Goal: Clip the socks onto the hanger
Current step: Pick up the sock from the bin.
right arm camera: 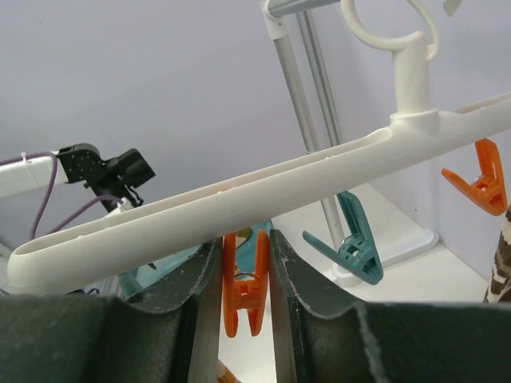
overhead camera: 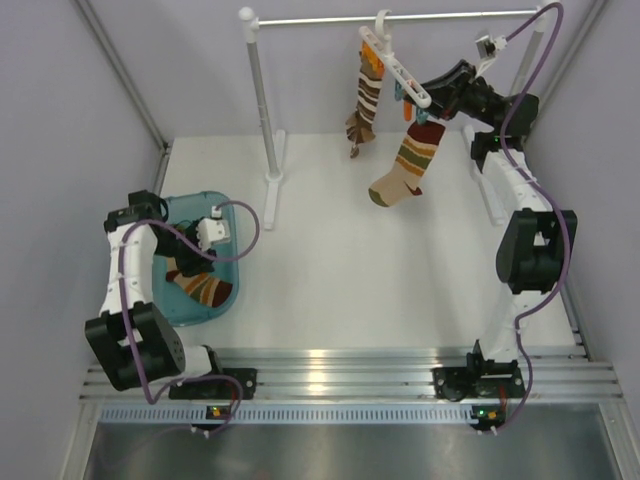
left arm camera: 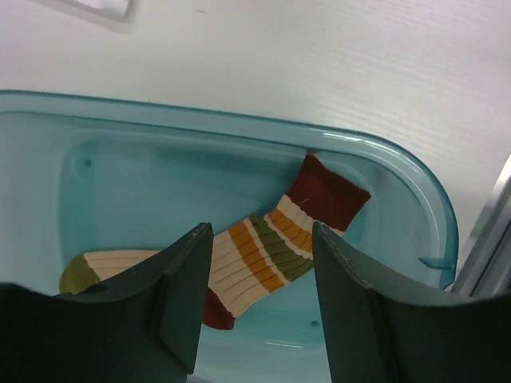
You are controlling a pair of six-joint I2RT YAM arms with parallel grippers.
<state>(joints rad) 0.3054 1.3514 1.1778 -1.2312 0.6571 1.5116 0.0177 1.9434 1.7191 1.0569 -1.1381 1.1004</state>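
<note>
**A:** What does the overhead view show that the wrist views miss?

**B:** The whole layout. On the table [overhead camera: 330,280] stands the metal rail [overhead camera: 400,18], and the hanger [overhead camera: 405,72] hooks onto it, tilted. Two socks dangle beneath the hanger: a brown-and-white sock [overhead camera: 365,95] at the end away from the right arm, and a hung tan sock [overhead camera: 412,160] at the end nearest it.

**A:** And the tub?

**B:** The teal tub [left arm camera: 160,183] sits well apart from the hanger, on the left arm's side. The left wrist view looks inside, where one loose tan sock [left arm camera: 279,239] lies on the bottom. The left gripper [left arm camera: 262,247] hangs above it, jaws spread wide, gripping nothing.

**A:** Right gripper?

**B:** Its own camera settles that. The right gripper [right arm camera: 244,239] is pinched on an orange clip [right arm camera: 243,295] just under the hanger's bar. A teal clip [right arm camera: 355,247] hangs free nearer the hook.
</note>
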